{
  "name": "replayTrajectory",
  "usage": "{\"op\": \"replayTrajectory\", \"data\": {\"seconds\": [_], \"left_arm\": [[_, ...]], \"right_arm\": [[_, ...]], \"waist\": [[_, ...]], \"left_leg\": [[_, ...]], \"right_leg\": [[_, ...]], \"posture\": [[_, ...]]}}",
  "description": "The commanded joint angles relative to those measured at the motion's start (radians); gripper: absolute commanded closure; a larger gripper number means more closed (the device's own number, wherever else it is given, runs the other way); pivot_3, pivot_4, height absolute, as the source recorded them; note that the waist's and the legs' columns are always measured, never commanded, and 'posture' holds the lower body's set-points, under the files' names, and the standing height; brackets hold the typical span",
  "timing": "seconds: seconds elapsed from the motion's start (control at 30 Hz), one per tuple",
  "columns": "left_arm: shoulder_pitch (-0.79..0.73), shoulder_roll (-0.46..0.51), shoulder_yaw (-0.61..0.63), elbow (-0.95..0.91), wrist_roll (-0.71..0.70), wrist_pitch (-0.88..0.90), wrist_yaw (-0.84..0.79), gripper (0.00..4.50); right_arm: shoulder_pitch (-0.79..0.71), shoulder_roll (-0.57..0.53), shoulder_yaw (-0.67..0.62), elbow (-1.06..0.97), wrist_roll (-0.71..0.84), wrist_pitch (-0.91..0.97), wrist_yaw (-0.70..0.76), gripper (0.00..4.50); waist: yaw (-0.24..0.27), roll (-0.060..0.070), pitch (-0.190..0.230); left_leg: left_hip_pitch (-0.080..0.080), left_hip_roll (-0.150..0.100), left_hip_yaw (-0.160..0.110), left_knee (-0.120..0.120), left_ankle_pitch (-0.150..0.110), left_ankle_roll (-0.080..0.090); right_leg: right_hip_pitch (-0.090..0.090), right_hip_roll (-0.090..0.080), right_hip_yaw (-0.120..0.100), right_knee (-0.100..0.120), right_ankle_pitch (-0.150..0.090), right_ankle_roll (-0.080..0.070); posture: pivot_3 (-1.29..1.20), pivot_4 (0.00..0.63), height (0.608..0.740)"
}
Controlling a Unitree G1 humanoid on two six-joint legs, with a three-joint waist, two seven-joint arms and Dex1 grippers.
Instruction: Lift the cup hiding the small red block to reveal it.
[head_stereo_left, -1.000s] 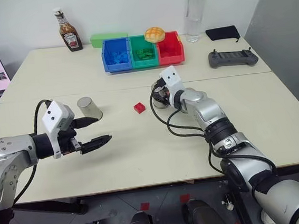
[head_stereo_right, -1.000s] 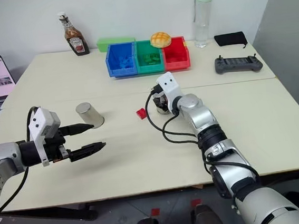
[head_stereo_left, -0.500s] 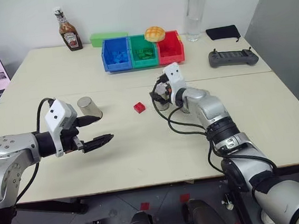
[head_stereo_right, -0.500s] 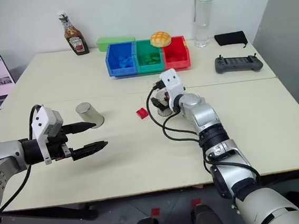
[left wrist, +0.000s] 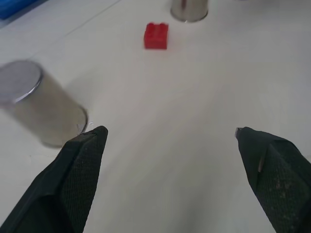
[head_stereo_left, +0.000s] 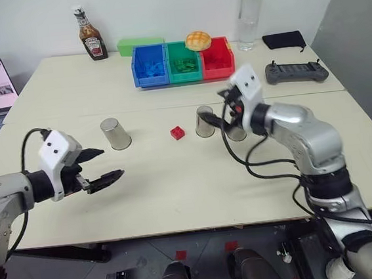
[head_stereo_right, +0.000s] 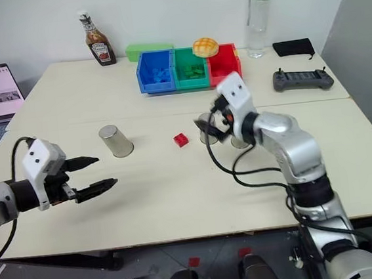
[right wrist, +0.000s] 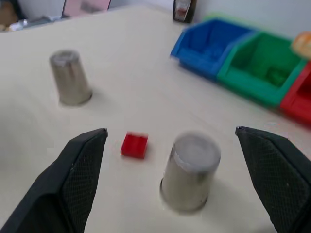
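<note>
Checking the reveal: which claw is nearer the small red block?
Right. The right claw hovers to the right of the small red block; the left claw hangs farther off.

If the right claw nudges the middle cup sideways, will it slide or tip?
The middle cup stands upside down, taller than wide, so a high push would likely tip it; a low one probably slides it. Its smooth metal wall and the smooth table suggest little friction. Tipped over, it would likely roll toward the red block.
</note>
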Motion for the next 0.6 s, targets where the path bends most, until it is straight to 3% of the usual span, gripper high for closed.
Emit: {"op": "replayTrajectory", "data": {"seconds": [0.03,0.27,0.6], "left_arm": [[0.012,0.008,0.035,-0.025,0.015,-0.046,-0.002,0.0],[0.028,-0.001,0.053,-0.025,0.01,-0.074,-0.01,0.0],[0.001,-0.005,0.052,0.002,-0.002,-0.092,-0.028,0.0]], "right_arm": [[0.048,-0.093,-0.022,-0.167,0.088,0.032,0.095,0.01],[0.221,-0.31,-0.085,-0.226,0.17,-0.048,0.269,0.01],[0.285,-0.366,-0.139,-0.191,0.206,-0.193,0.323,0.01]], "waist": [[-0.003,0.0,0.0],[0.002,-0.001,0.0],[-0.001,-0.001,0.0]], "left_leg": [[0.001,0.0,0.0,0.0,0.0,0.0],[0.002,0.0,0.002,0.001,0.0,0.0],[0.003,0.0,0.002,0.001,0.0,0.0]], "right_leg": [[0.0,0.0,0.0,0.0,0.0,0.0],[0.002,0.001,0.001,0.0,-0.002,0.004],[0.002,0.001,0.002,0.0,-0.002,0.004]], "posture": [[0.0,0.15,0.74],[0.0,0.15,0.74],[0.0,0.15,0.74]]}}
